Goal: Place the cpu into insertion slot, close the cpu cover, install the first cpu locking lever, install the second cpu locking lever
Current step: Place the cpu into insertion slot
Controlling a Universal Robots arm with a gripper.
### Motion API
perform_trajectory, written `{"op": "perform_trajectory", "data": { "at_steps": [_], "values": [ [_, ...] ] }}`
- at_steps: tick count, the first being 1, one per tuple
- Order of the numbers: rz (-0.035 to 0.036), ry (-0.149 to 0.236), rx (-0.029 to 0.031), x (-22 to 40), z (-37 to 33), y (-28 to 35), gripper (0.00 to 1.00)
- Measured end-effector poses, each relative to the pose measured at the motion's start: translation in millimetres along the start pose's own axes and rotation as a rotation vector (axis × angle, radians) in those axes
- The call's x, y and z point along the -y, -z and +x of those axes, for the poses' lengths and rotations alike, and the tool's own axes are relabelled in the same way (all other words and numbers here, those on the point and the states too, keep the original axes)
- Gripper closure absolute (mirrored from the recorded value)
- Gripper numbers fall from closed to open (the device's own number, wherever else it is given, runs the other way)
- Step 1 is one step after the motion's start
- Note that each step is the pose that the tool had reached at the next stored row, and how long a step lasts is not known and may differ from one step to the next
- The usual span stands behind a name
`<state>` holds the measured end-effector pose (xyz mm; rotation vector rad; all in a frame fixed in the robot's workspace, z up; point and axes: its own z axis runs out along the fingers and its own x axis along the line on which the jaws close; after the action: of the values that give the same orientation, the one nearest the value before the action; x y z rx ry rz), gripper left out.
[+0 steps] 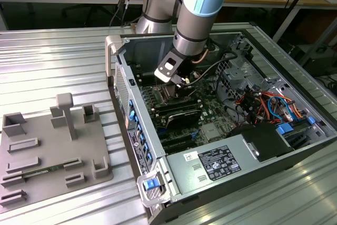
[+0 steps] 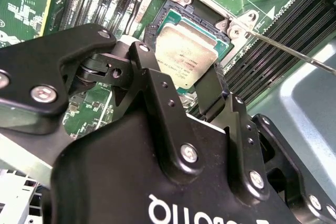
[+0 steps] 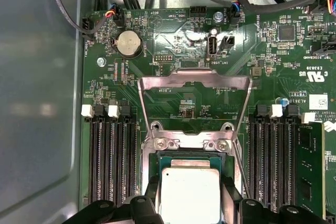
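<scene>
Right, jaws clenched on the cpu point(image 2: 186, 59), holding it square over the socket point(image 2: 178, 9), with the cover point(image 3: 194, 78) swung wide open.

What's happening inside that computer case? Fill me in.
A single robot arm reaches into the open computer case, with its pincer down at the processor socket on the motherboard. The cpu lies at the socket, right at the pincer. The cpu cover is swung open beyond the socket and has not yet been closed.
</scene>
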<state>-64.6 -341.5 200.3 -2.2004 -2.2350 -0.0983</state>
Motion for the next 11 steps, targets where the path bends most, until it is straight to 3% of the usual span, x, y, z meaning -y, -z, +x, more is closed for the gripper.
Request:
{"op": "perform_trajectory", "data": {
  "at_steps": [11],
  "values": [
    [0.0031,-0.012,0.0004,0.1,-1.4,-2.0,0.45]
  ]
}}
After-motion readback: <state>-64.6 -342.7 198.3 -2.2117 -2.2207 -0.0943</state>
